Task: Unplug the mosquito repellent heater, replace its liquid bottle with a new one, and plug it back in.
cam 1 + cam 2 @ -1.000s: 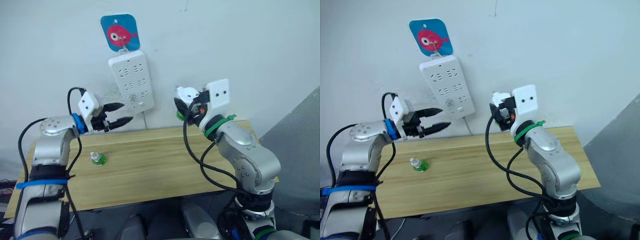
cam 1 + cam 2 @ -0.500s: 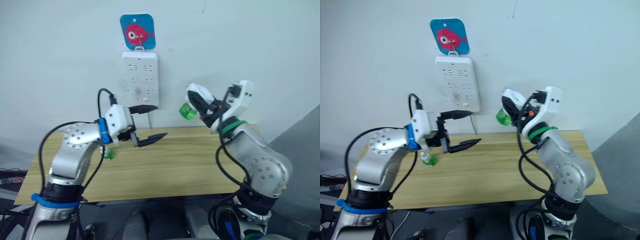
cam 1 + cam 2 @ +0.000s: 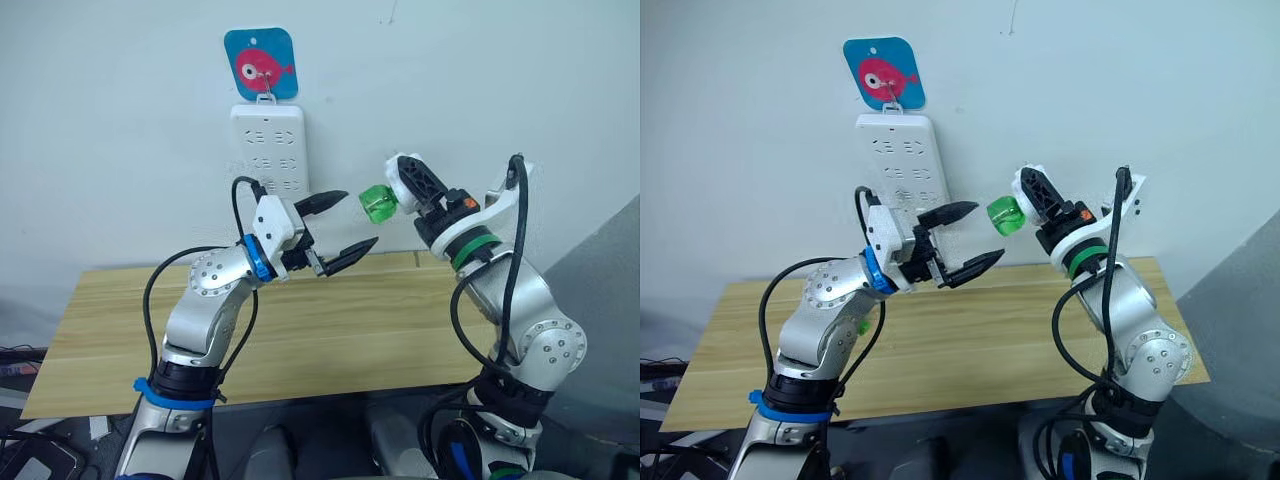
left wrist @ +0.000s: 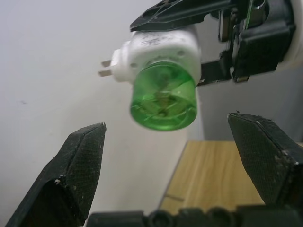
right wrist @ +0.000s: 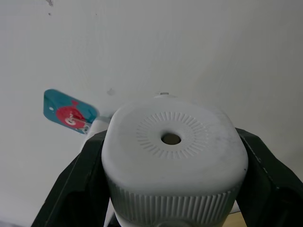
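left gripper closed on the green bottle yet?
No. The left gripper is open, its fingers spread apart short of the green bottle, not touching it.

A white power strip (image 3: 268, 150) hangs on the wall (under a blue fish hook (image 3: 260, 65)), above a wooden table (image 3: 400, 330).

Glossy translucent green plastic bottle (image 4: 164, 100), matt white plastic heater (image 4: 158, 49), pale wood-grain table (image 3: 400, 330).
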